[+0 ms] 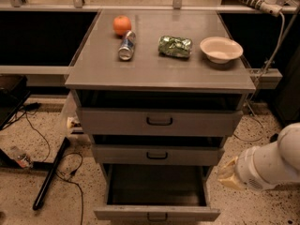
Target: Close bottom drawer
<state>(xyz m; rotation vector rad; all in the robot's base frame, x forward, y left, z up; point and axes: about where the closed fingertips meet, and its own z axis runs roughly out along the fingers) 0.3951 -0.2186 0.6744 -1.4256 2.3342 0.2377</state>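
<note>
The grey metal cabinet (159, 74) has three drawers. The bottom drawer (122, 214) is pulled far out, showing its dark interior, with its low front panel and small black handle (157, 216) at the lower edge of the camera view. The middle drawer (157, 154) and the top drawer (159, 122) each stick out a little. My white arm (274, 165) comes in from the lower right. My gripper (228, 173) is at its tan end, just right of the bottom drawer's right side and above the floor, apart from the front panel.
On the cabinet top lie an orange (122, 25), a tipped can (127, 45), a green snack bag (175, 46) and a white bowl (221, 49). Cables and a black bar (50, 175) lie on the speckled floor at left. A pale rail runs behind.
</note>
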